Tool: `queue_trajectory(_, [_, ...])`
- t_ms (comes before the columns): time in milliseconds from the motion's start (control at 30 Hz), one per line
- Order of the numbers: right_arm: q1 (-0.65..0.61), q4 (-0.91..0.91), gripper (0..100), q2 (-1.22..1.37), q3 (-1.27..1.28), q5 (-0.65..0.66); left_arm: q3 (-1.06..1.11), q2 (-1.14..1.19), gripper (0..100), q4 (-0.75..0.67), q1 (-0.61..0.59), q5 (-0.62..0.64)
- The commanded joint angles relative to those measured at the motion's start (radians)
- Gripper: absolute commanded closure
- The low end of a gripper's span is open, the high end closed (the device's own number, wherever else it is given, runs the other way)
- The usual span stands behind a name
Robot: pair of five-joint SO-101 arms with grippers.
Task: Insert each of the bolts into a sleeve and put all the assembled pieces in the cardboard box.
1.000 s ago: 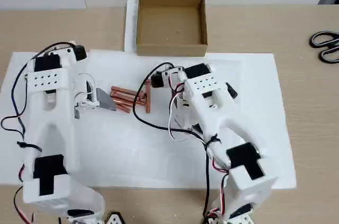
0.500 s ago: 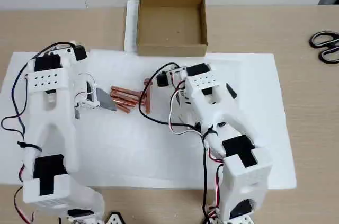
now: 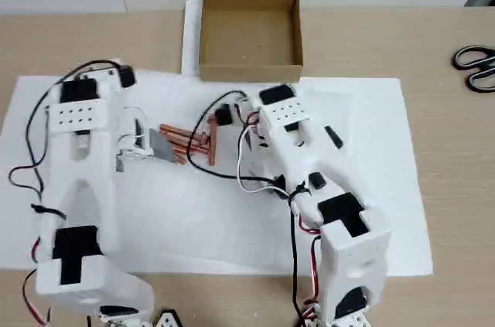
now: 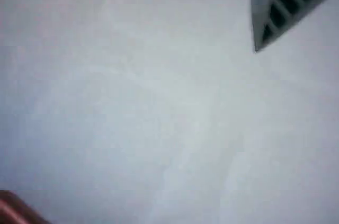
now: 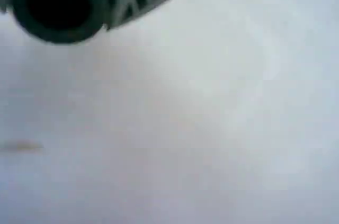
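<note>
Several copper-coloured pieces (image 3: 189, 144) lie in a loose pile on the white sheet (image 3: 371, 188). The pile is in front of the cardboard box (image 3: 250, 73), a little toward the box's left front corner and apart from it. Most pieces lie side by side. A few lie crosswise at the end of the pile that is nearer to the middle of the box. From the high view you cannot tell which pieces are bolts and which are sleeves, or if any are already joined.

The left gripper (image 3: 155, 146) is at the end of the pile farther from the box's middle, touching the pieces or just beside them. In its wrist view one copper piece (image 4: 10, 211) shows at the corner, over the white sheet. You cannot tell if this gripper is open or closed.

The right gripper (image 3: 220, 127) is low over the white sheet, to the right of the pile. You cannot tell its state either.

The box stands on the table (image 3: 448, 149), touching the far edge of the sheet. Scissors (image 3: 476, 66) lie well to the right of the box.
</note>
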Motion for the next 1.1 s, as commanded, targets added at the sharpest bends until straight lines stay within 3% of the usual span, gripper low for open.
queue_trajectory(0, [0.005,0.062,99.1,-0.012,-0.161,0.014,-0.099,-0.006,64,0.028,0.051,0.014])
queue_trajectory(167, [0.025,0.064,99.1,-0.013,-0.193,0.014,-0.18,0.02,64,0.025,0.057,0.086])
queue_trajectory(333, [0.045,0.062,99.2,-0.013,-0.196,0.014,-0.26,0.198,64,0.026,0.06,0.189])
queue_trajectory(500, [0.082,0.064,99.2,-0.096,-0.196,0.012,-0.414,0.33,64,0.038,0.166,0.095])
queue_trajectory(733, [0.166,0.064,99.2,-0.254,-0.193,0.011,-0.602,0.433,68,0.048,0.29,0.084])
queue_trajectory(900, [0.199,0.067,99.2,-0.321,-0.192,0.009,-0.697,0.522,80,0.048,0.313,0.086])
queue_trajectory(1067, [0.203,0.068,99.2,-0.332,-0.192,0.009,-0.785,0.6,81,0.048,0.313,0.087])
